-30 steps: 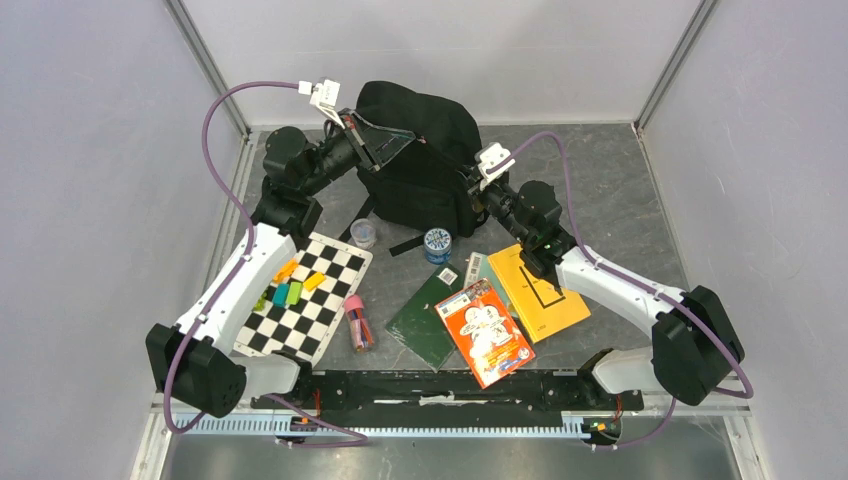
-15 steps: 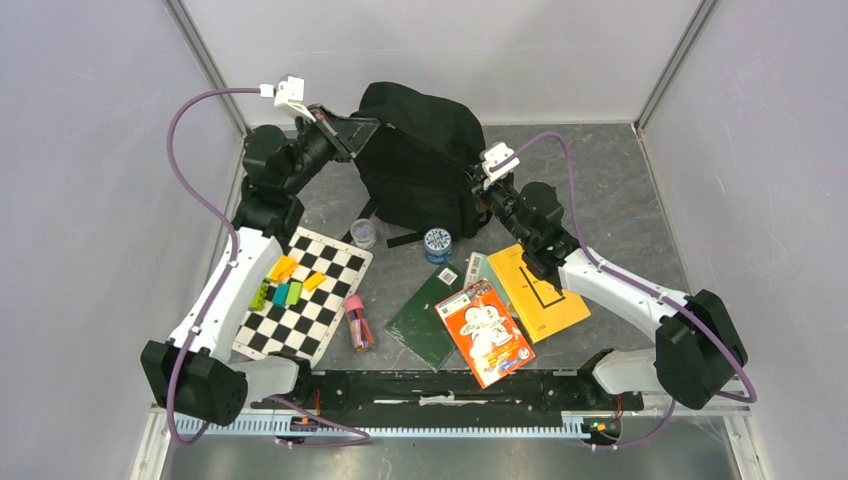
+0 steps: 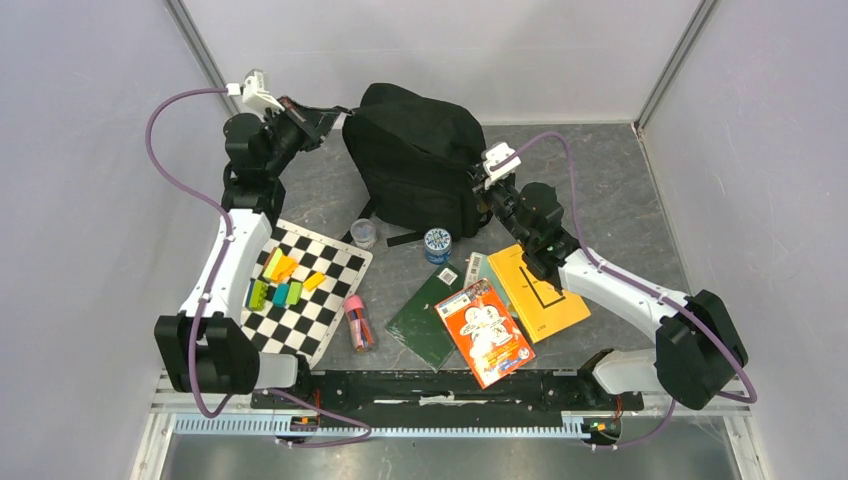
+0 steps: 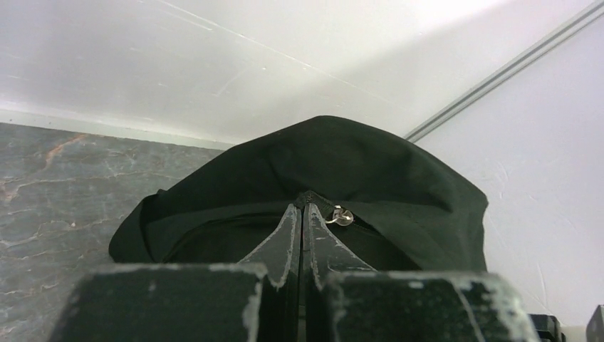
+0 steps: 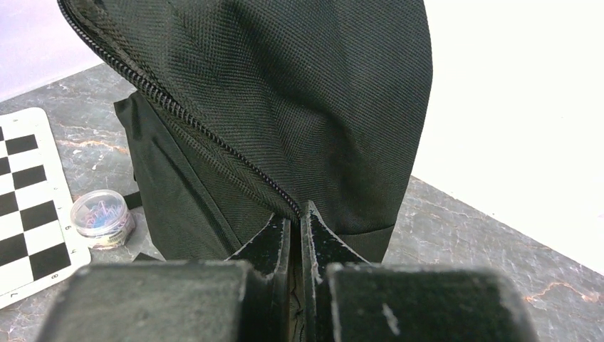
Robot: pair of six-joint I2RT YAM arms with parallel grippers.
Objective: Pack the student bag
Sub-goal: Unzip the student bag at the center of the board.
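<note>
The student bag point(image 3: 420, 160), a large black backpack, stands upright at the back middle of the table. My left gripper point(image 3: 336, 112) is at the bag's upper left corner, shut on the black zipper pull tab; in the left wrist view point(image 4: 305, 208) a small metal ring point(image 4: 342, 216) hangs beside the fingertips, with the bag point(image 4: 370, 164) behind. My right gripper point(image 3: 479, 187) is at the bag's right side, shut on the fabric at the end of the zipper line point(image 5: 214, 146), as the right wrist view point(image 5: 295, 211) shows. The bag's inside is hidden.
A checkerboard point(image 3: 320, 305) with several coloured blocks point(image 3: 280, 285) lies front left. Before the bag are a small clear jar point(image 3: 364, 233), a blue-lidded tin point(image 3: 437, 243), a pink pen case point(image 3: 357, 322), a green book point(image 3: 425, 320), an orange comic point(image 3: 485, 332) and a yellow notebook point(image 3: 545, 295).
My left gripper has moved left and back, drawing the bag's upper corner with it. The right arm has barely moved.
</note>
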